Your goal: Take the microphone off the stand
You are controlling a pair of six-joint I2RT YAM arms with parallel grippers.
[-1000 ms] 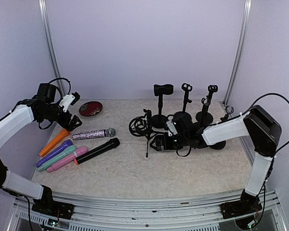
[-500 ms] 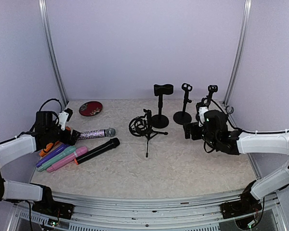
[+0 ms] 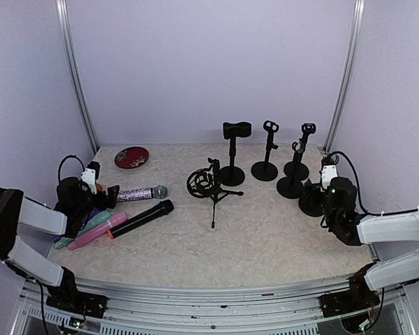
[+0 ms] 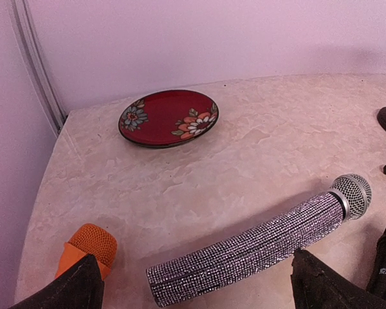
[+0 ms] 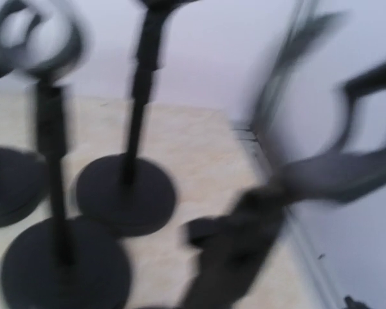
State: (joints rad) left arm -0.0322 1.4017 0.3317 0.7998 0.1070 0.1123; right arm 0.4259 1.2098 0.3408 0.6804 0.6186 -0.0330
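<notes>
Tabletop with a pale marbled pattern fills the booth floor, an arm folded low at each near corner. Black round-base stands cluster at the back right, and a tripod stand with a ring cradle stands alone at centre. The microphones all lie flat at the left, well apart from the stands. The black microphone is the longest. Beside it lie a pink one and a teal one. The glitter microphone has a body paved in small silver stones, a chrome band and a grey mesh head pointing right. An orange microphone shows only its foam-like head. A red floral plate sits behind.

The left gripper has its fingers spread wide, either side of the glitter microphone's tail, clamping nothing. The right gripper, near the stands, looks spread too, though its wrist view is blurred.
</notes>
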